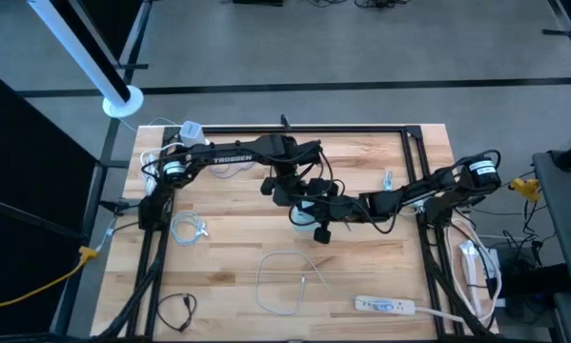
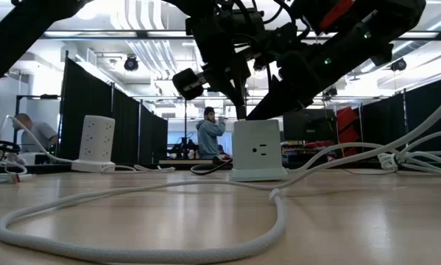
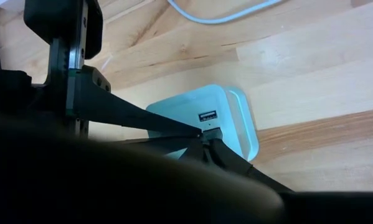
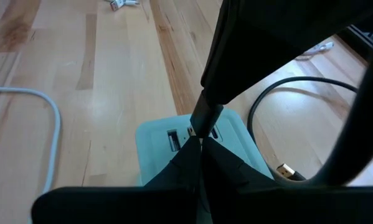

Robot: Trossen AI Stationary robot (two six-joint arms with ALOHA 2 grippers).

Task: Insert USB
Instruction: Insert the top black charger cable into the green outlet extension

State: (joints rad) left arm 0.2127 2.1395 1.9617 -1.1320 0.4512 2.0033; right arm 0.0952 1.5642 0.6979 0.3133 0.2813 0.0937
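A white power cube (image 1: 302,219) (image 2: 258,151) stands mid-table on its base, USB ports (image 3: 208,116) in its top face. My left gripper (image 3: 206,137) (image 1: 293,195) comes down from above and is shut on a dark USB plug (image 4: 205,115) that stands on the cube's top (image 4: 155,146). My right gripper (image 4: 200,148) (image 1: 318,227) slants in from the table's right, shut, tips at the plug's foot. The black cable (image 4: 267,106) loops on the table beside the cube, and its free metal end (image 4: 286,169) lies loose there. My left gripper pinches the dark plug's body (image 4: 203,106) between its two fingers, from above and pointing down. The plug stands upright with its lower end on the cube's top among the ports. Whether it sits in a port, the fingers hide. My right gripper rests its shut fingertips (image 4: 192,152) on the cube's top face (image 4: 164,158), slanting in from the table's right. They meet the cube right at the plug's foot. Whether they also touch the plug, I cannot tell.
A white cable loop (image 1: 285,281) and a white power strip (image 1: 385,306) lie toward the near edge. A coiled white cable (image 1: 185,229) and a black cable (image 1: 175,310) lie left. A white outlet tower (image 2: 96,140) stands far left. People (image 2: 209,136) stand in the room behind.
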